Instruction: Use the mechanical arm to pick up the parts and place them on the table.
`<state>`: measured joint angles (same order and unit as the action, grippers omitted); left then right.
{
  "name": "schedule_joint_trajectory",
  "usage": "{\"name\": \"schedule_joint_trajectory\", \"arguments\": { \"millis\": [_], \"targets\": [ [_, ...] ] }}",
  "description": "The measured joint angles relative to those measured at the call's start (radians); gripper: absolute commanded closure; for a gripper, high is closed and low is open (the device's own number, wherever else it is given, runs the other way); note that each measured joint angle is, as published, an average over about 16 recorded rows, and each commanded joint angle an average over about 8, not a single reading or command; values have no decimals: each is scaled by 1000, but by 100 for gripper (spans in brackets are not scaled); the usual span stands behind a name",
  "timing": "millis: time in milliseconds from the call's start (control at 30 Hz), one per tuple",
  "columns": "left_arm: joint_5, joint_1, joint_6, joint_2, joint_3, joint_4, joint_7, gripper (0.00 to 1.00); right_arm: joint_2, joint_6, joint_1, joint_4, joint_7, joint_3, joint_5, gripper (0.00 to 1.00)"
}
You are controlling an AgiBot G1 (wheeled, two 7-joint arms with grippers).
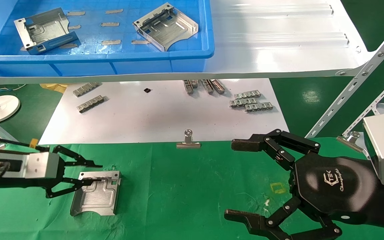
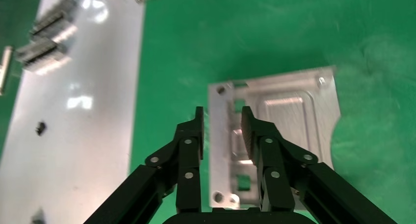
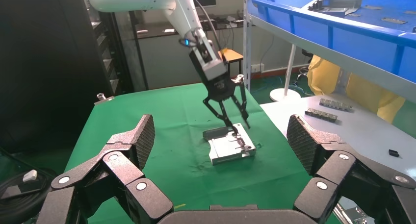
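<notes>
The table [image 1: 192, 186] is wrinkled green cloth. On it lies one part [image 1: 95, 193], a shiny square metal tray with pressed channels. My left gripper [image 1: 93, 173] leans low over the part's far edge, fingers narrowly apart around its wall. My right gripper [image 1: 245, 180], black and jointed, hovers wide open, well right of the part.

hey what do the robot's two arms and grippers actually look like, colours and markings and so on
The left gripper has thin black link fingers on a silver boxy wrist, with black cables alongside; its arm is glossy white. The right gripper is bulkier: black jointed fingers with textured pads, silver pivot screws, a black hexagonal palm printed with a white TEK logo, and a silver boxy wrist.
</notes>
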<state>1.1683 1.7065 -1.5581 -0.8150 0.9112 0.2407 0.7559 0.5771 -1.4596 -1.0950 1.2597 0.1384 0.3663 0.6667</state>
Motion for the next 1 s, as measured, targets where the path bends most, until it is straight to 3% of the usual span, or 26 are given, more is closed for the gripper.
{"name": "schedule_joint_trajectory", "arguments": {
  "millis": [467,1000],
  "targets": [
    [-156,14,-39,40,-22,17,-187,0,0,0,0,0,0,0,0,0],
    [-186,-39,-30,55,-73,102,-259,0,0,0,0,0,0,0,-1,0]
  ]
}}
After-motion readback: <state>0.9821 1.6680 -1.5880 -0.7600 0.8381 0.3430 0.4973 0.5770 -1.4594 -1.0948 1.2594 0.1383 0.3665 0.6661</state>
